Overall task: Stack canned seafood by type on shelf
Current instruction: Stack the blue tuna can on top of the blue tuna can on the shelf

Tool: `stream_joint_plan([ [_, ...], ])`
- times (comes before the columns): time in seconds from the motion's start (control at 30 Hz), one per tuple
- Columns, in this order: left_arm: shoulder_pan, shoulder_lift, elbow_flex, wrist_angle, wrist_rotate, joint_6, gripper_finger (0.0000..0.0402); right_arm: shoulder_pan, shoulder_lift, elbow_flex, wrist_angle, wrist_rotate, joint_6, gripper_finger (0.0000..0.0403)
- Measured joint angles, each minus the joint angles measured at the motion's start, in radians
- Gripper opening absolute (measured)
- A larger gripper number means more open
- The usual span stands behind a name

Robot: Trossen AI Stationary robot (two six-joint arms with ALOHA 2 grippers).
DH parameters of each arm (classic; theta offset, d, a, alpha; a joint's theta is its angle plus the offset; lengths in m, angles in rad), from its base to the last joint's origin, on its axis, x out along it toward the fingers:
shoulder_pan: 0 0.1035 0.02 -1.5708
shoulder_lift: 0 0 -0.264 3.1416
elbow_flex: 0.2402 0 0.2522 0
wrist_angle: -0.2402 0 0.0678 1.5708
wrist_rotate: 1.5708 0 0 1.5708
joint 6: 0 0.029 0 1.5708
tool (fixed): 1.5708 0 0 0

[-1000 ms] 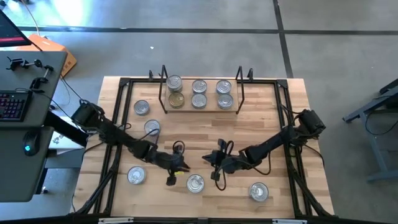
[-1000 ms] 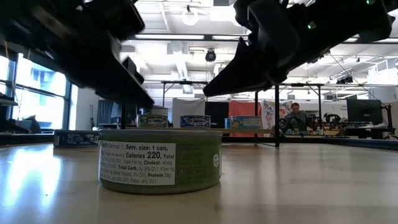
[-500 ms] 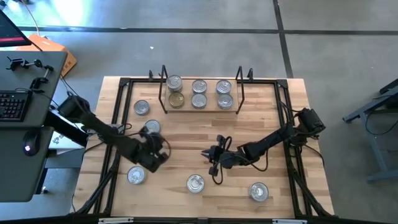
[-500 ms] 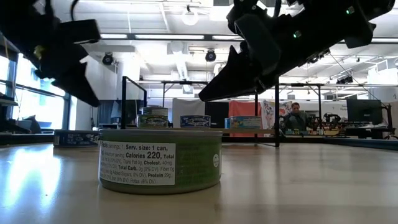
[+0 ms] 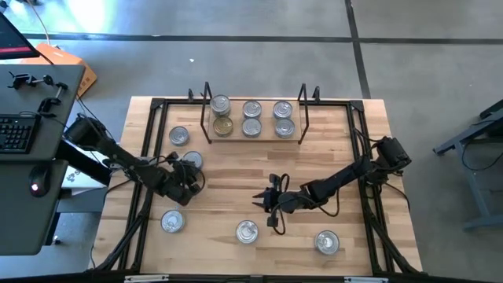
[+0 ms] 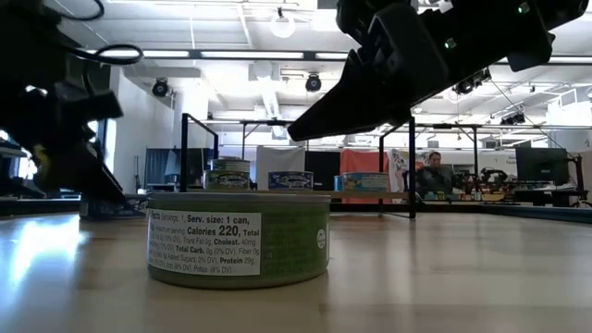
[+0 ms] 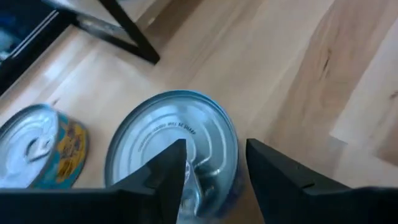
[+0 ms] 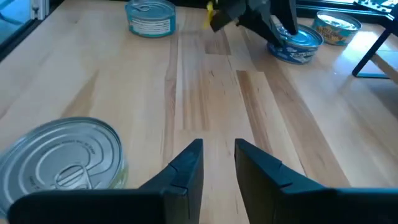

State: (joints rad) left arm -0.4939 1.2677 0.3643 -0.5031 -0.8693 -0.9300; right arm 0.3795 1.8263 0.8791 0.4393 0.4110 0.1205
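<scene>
The green tin (image 6: 239, 238) sat unmoved on the table's (image 5: 346, 165) near edge. Since a second before, the left gripper (image 5: 187, 174) had swung from beside it out to a blue tin (image 7: 174, 146), fingers parted over its lid, gripping nothing. The right gripper (image 5: 266, 203), slightly parted, empty, hovered mid-table. The shelf (image 5: 253, 135) still held seven tins.

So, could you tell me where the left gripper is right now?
In the high view, the left gripper hovers over a silver-lidded round tin on the table's left side, jaws open, just before the wooden shelf.
</scene>
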Motion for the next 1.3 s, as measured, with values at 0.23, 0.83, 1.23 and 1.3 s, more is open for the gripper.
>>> stream_joint_plan([
  [0.23, 0.095, -0.001, -0.105, 0.276, -0.015, 0.267, 0.0117, 0.001, 0.000, 0.000, 0.020, 0.000, -0.053, 0.0081],
  [0.83, 0.145, 0.002, -0.113, 0.852, 0.369, 0.597, 0.0001, 0.017, -0.123, 0.000, -0.043, -0.097, -0.321, 0.0084],
  [1.23, 0.148, 0.002, -0.101, 1.010, 0.375, 0.609, 0.0000, -0.130, 0.033, 0.004, 0.109, -0.175, -0.572, 0.0232],
  [1.3, 0.148, 0.001, -0.101, 1.025, 0.375, 0.610, 0.0000, -0.151, 0.079, 0.021, 0.158, -0.146, -0.622, 0.0261],
])
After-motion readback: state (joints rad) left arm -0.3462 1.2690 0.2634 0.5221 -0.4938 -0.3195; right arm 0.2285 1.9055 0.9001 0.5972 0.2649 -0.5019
